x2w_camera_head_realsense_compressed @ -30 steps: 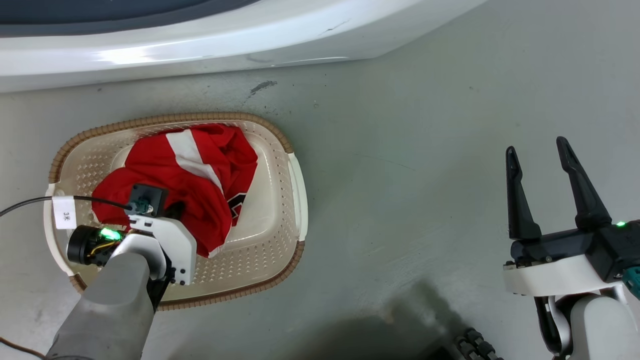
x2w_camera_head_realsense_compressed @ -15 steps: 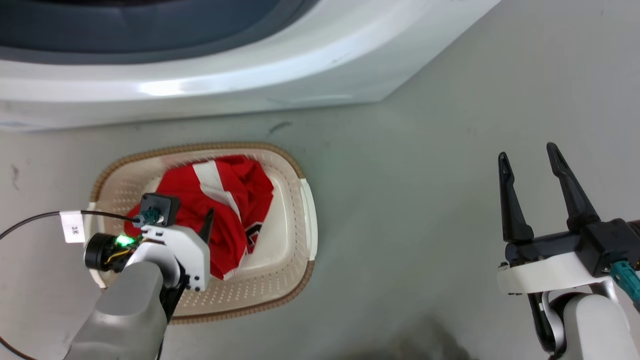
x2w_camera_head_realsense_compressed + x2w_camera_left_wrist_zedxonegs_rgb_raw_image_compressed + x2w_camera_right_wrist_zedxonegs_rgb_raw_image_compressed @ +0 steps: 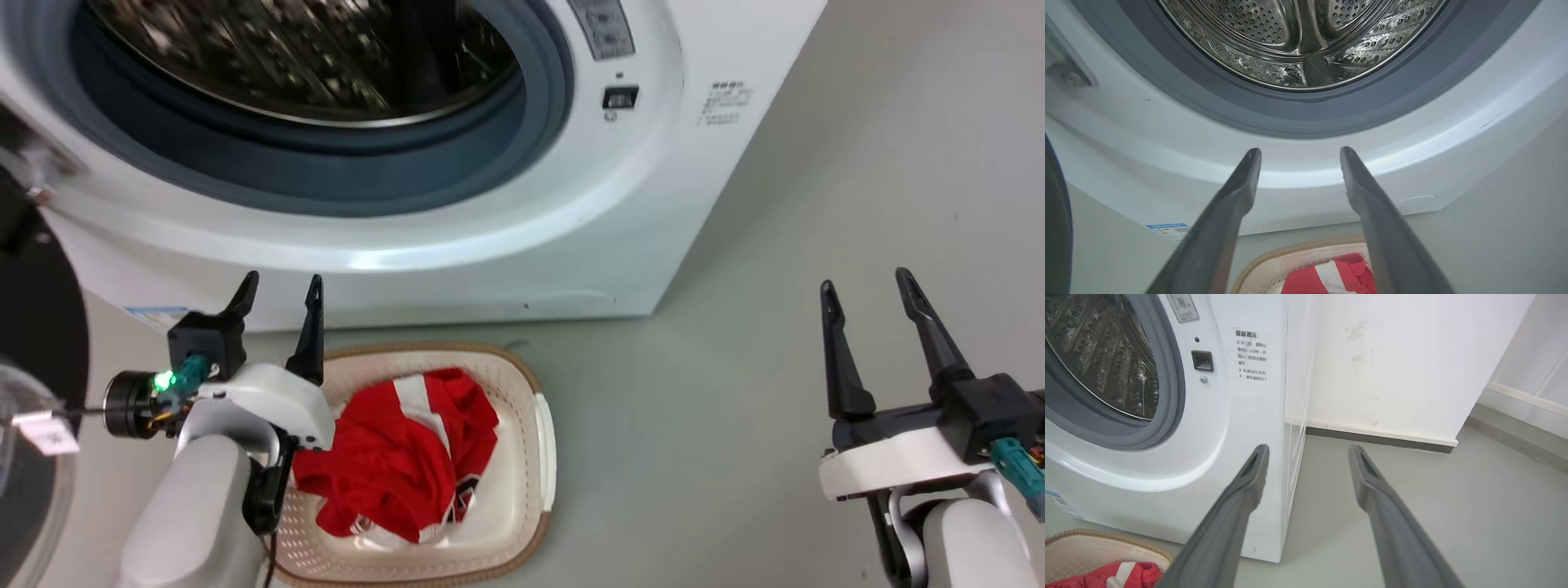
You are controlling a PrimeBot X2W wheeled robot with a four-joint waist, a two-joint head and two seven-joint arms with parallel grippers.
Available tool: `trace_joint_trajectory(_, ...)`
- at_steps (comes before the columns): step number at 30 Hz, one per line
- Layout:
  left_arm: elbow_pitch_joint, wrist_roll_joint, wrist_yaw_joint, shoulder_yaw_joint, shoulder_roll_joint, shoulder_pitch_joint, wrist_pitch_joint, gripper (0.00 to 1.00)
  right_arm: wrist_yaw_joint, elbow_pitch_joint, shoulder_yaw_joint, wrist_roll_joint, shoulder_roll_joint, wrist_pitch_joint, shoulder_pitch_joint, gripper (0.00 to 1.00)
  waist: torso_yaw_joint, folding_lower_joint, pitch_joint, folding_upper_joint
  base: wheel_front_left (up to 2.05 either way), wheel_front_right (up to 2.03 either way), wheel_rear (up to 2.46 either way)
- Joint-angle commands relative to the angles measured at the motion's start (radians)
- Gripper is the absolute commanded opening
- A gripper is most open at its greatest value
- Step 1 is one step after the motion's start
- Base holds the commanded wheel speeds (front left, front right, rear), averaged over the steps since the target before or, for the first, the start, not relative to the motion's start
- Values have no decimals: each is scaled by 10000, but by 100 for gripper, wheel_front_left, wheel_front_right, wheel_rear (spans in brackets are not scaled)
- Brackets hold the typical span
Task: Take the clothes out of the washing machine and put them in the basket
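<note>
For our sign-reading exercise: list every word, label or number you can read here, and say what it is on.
"温馨提示:" heads the notice sticker on the washing machine; its smaller lines are too small.
Blue label low on the machine: too small.
Sticker above the latch slot: blurred.
Cable tag: blurred.
Lettering on the clothes: crumpled, unreadable.

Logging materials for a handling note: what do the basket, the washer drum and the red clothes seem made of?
The basket: matte cream plastic, apparently, with moulded perforations; its brown rim looks woven. The drum: polished steel, likely, reflective and punched with holes. The clothes: soft red fabric, creased and slumped.
</note>
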Motion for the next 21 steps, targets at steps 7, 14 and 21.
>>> trace_joint_trajectory(7,-1968,631,273,938,-319,1637,-24,100,-7,151,-250,4,-1,-27,502,100,443,1,-1658,0,0,0,0)
trace_joint_trajectory(14,-3510,1367,622,1291,-752,3217,-25,100,-7,186,-317,-45,-1,-27,1180,100,552,1,-2496,0,0,0,0)
trace_joint_trajectory(21,-4490,1732,706,1491,-1235,4525,-25,100,-7,89,-277,159,-1,-27,1885,100,539,1,-2991,0,0,0,0)
